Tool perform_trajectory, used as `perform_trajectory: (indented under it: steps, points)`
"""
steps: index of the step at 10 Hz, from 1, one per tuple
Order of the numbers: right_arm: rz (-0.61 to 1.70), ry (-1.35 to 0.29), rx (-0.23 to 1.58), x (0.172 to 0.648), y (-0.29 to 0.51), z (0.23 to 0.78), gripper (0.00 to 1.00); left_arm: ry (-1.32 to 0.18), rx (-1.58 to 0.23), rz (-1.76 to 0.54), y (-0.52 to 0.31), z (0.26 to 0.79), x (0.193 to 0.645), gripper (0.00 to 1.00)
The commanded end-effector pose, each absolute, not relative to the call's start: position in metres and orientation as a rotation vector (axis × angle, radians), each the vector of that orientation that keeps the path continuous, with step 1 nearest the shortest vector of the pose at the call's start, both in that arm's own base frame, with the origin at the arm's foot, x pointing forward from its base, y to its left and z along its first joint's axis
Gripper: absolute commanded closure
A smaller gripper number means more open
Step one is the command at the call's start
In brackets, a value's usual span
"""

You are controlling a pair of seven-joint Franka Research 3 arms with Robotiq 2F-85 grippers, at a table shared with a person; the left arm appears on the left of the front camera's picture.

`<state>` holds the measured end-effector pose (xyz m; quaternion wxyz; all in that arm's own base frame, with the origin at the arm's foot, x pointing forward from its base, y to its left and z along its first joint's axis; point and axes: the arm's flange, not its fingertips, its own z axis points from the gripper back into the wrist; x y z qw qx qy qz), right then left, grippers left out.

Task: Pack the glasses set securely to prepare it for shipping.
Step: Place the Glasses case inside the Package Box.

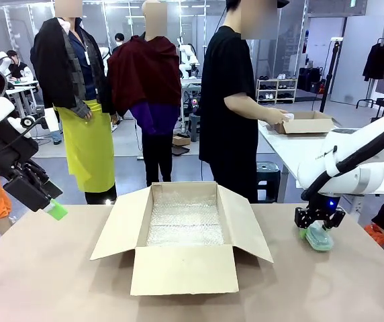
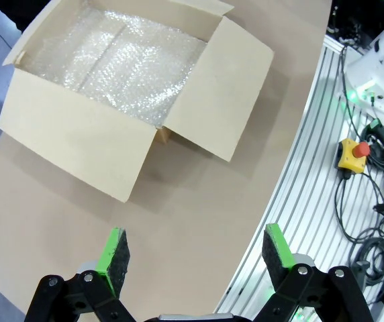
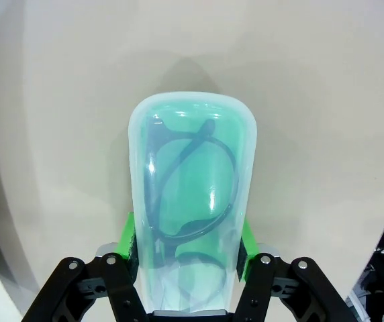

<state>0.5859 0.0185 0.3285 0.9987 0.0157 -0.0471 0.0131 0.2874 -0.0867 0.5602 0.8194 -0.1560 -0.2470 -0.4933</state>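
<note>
A pale mint green translucent glasses case [image 3: 188,201], with dark eyeglasses showing inside, lies on the tan table at the right. My right gripper [image 3: 186,245] reaches down over it, its green pads [image 3: 127,236] pressed on the case's two long sides. In the front view the case [image 1: 319,238] sits under that gripper [image 1: 319,227], right of the open cardboard box [image 1: 185,268]. My left gripper [image 1: 50,203] hangs open above the table's left side, holding nothing. Its wrist view shows its fingers [image 2: 115,251] spread wide, well away from the box [image 2: 71,141].
Bubble wrap [image 1: 182,221] lines the box, whose flaps are folded outward. A person in black [image 1: 229,100] stands behind the table handling a smaller box [image 1: 306,123] on a white table. Emergency-stop buttons [image 2: 353,154] and cables lie along the table's aluminium edge.
</note>
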Motion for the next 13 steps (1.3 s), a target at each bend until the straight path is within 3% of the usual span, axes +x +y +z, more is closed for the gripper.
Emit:
perform_trajectory:
  steps: [1,5,6,8,10,13]
  points:
    - [0.019,-0.136,0.032,0.584,0.024,0.375,0.60,-0.523,-0.326,-1.072,-0.084,0.560,0.287,0.00]
    - [0.279,-0.226,0.038,0.568,0.047,0.468,0.60,-0.523,-0.326,-1.072,-0.084,0.560,0.287,0.00]
    - [0.429,-0.226,0.038,0.563,0.063,0.484,0.60,-0.523,-0.326,-1.072,-0.084,0.560,0.287,0.00]
    - [0.988,-0.237,0.044,0.550,0.103,0.508,0.60,-0.523,-0.326,-1.072,-0.084,0.560,0.287,0.00]
    - [1.254,-0.238,0.020,0.550,0.160,0.516,0.60,-0.523,-0.326,-1.072,-0.084,0.560,0.287,0.00]
    - [1.396,-0.219,-0.028,0.568,0.256,0.496,0.60,-0.523,-0.326,-1.072,-0.084,0.560,0.287,0.00]
